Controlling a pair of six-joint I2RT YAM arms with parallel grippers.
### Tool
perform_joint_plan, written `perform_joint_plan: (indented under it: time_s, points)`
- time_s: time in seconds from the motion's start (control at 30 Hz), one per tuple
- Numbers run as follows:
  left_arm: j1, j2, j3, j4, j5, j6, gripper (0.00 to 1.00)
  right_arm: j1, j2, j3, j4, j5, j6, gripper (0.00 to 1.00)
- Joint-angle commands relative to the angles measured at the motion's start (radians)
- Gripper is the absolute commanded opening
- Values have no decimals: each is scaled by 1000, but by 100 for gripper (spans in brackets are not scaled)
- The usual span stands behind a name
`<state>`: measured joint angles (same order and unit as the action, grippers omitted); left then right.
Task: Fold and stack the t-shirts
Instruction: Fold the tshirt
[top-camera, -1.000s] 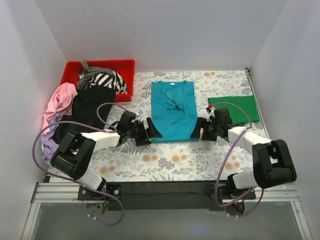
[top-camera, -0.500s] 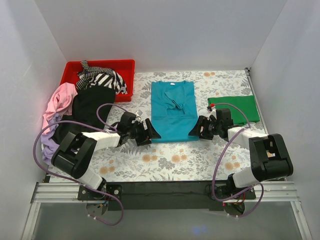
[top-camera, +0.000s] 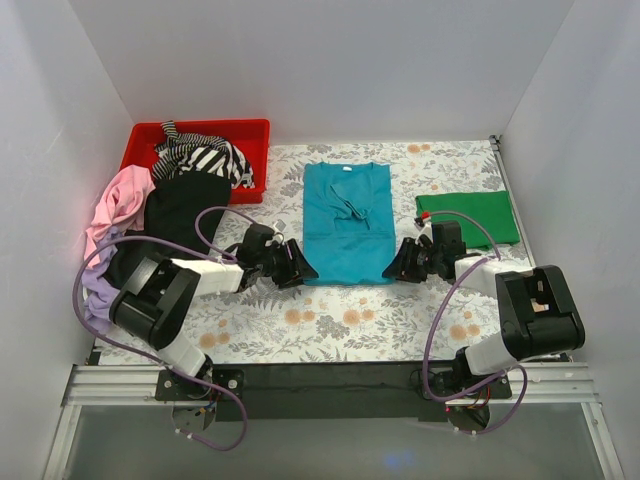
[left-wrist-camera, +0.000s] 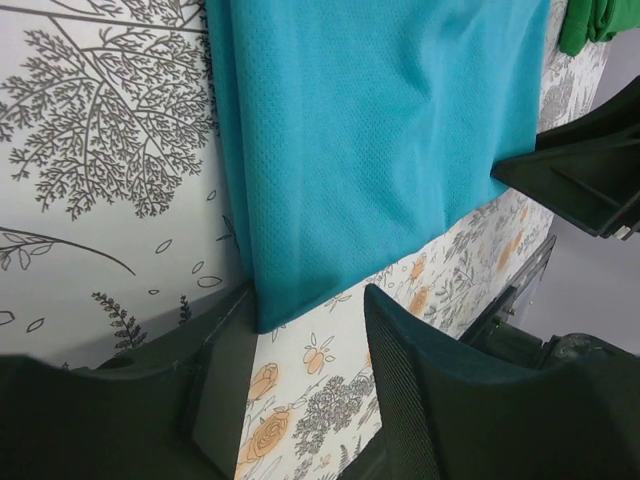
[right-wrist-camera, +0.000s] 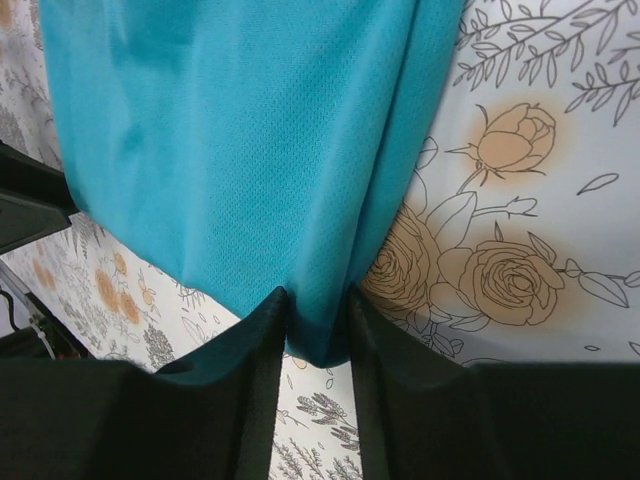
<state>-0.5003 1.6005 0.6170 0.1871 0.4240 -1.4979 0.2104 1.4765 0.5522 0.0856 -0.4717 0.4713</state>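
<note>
Teal t-shirt (top-camera: 346, 225): lying flat on surface (top-camera: 330, 322); right claw (right-wrist-camera: 318, 330) closing on hem corner; left claw (left-wrist-camera: 310, 310) straddling other corner, apart.

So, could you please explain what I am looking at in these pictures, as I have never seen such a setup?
These are two robot arms bolted at the near edge of a table, each ending in a two-finger hand. The wide picture comes from a fixed camera above and behind them; each close-up comes from a camera on one wrist. A teal t-shirt lies flat in the middle, a green t-shirt to its right, a red bin with a striped shirt far left, and a heap of shirts beside that. The right hand is closing on the teal one's near right corner; the left hand is open around the near left corner.
</note>
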Motion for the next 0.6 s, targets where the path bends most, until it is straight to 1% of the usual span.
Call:
perform_joint_plan:
  time_s: [0.0, 0.03, 0.07, 0.17, 0.23, 0.27, 0.3, 0.33, 0.37, 0.5, 0.57]
  points:
    - [-3, 39, -14, -68, -76, 39, 44, 6, 47, -44, -110, 47, -20, 36]
    - [-3, 44, -11, -66, -76, 42, 43, 6, 51, -44, -106, 42, -20, 36]
    - [-3, 55, -10, -66, -76, 47, 34, 6, 57, -44, -100, 39, -19, 34]
    - [-1, 87, 12, -66, -76, 59, 22, 6, 67, -46, -95, 27, -19, 29]
    - [-3, 101, 30, -71, -76, 64, 20, 6, 65, -47, -80, 21, -17, 24]
    - [-3, 107, 36, -72, -74, 68, 18, 6, 59, -46, -67, 12, -20, 20]
    - [-3, 110, 46, -80, -67, 73, 8, 6, 56, -43, -69, 8, -25, 17]
    - [-3, 111, 49, -86, -61, 76, 2, 6, 51, -43, -69, 4, -25, 15]
    - [-3, 107, 52, -95, -57, 80, 0, 6, 35, -46, -70, 1, -26, 12]
    - [-3, 50, 37, -144, -56, 90, 0, 6, -13, -46, -84, 1, -30, 6]
    - [-3, 9, 32, -170, -59, 97, 0, 6, -39, -41, -125, 2, -33, 3]
